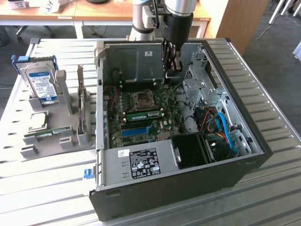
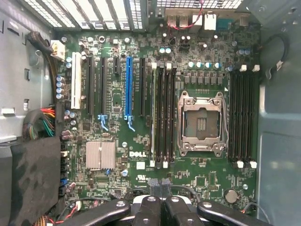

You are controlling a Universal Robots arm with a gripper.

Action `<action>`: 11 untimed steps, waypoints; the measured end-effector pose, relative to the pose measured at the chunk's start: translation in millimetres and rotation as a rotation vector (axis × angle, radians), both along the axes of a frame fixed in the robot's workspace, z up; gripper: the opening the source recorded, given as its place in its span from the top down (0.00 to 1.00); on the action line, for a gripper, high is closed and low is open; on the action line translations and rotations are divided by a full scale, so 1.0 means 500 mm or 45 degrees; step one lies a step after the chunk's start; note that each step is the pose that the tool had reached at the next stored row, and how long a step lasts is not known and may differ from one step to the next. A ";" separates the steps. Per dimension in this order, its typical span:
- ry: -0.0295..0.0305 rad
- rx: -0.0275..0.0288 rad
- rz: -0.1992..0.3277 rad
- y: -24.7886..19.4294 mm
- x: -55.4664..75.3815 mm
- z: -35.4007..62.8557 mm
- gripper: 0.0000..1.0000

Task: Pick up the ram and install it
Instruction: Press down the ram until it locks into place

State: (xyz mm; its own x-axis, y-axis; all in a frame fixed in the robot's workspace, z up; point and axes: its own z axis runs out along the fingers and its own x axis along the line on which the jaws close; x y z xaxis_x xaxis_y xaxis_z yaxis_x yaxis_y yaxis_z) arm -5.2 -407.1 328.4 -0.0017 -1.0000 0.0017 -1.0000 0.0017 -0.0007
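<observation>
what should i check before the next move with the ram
1. Pincer empty: ok, shut on nothing, inside the open case above the motherboard.
2. Green stick in the slot beside the processor socket: ok, standing in place.
3. That stick fully latched: cannot tell.
4. Neighbouring black slots free: ok.
5. Green stick in the holder: ok, lying in the grey holder at the exterior view's left.
</observation>
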 end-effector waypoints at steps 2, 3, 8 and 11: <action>-0.0006 0.0007 0.000 0.0001 0.000 -0.002 0.89; -0.0015 0.0004 0.000 0.0000 0.000 -0.004 0.89; -0.0094 0.0001 0.000 0.0000 0.000 -0.019 0.89; -0.0136 0.0001 0.000 0.0000 0.000 -0.029 0.89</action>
State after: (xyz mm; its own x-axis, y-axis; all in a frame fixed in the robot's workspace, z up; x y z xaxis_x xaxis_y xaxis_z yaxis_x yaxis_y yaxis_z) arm -5.3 -407.1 313.8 -0.0017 -1.0000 0.0016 -0.9999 0.0017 -0.0114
